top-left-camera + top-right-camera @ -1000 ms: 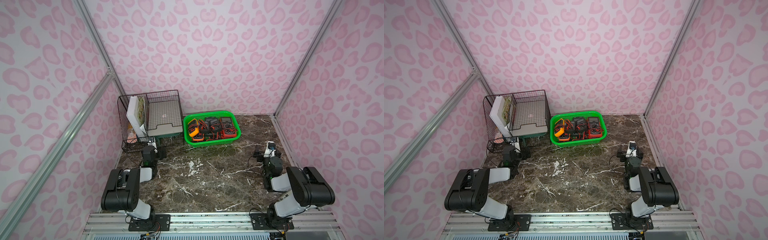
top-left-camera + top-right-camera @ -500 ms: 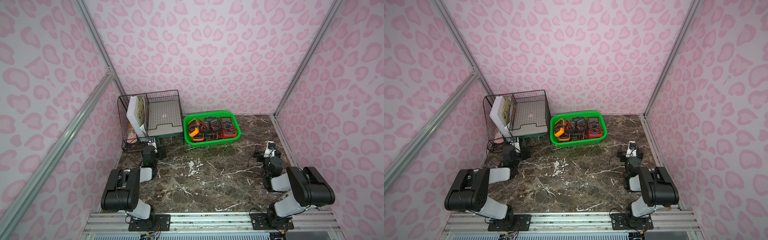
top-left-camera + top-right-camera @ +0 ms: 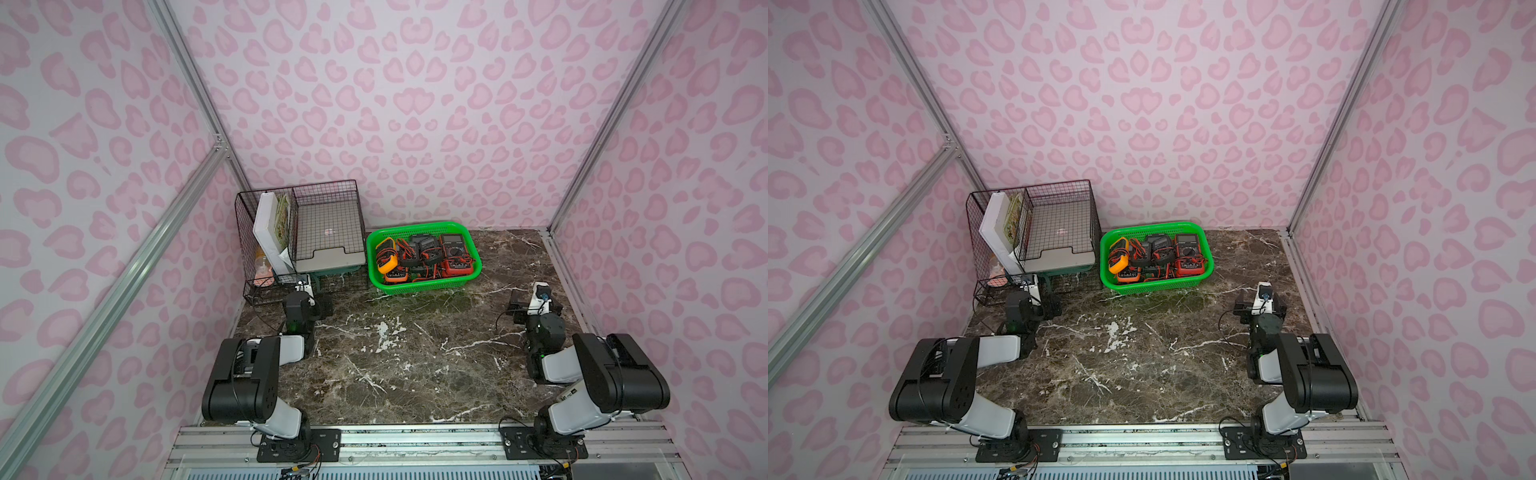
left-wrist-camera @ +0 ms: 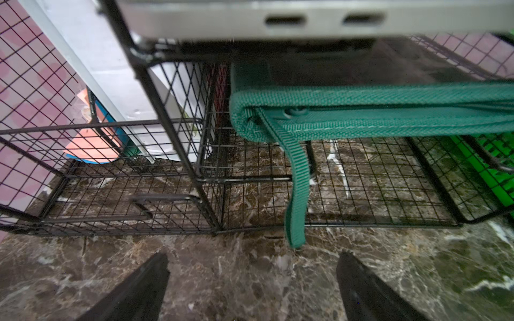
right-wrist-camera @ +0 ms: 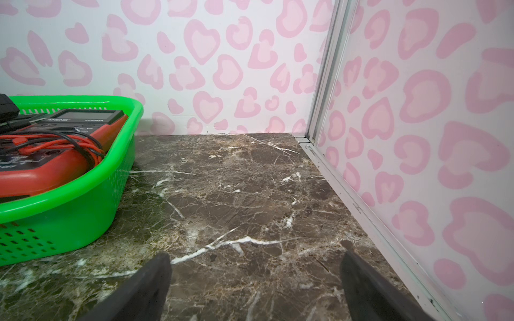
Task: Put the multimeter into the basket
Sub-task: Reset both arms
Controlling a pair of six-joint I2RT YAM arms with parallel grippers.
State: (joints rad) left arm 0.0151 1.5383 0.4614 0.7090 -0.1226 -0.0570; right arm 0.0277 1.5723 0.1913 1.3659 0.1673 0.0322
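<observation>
Fingers (image 4: 133, 291), left and right, wide apart, empty

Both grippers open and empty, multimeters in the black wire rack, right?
No: the multimeters sit in the green basket, not the wire rack, as both top views show. The left gripper and right gripper are open and empty.

Black wire rack (image 3: 326, 193) on marble tabletop (image 3: 415, 353), white box (image 3: 266, 228) leaning inside, green strap (image 4: 297, 172) hanging
</observation>
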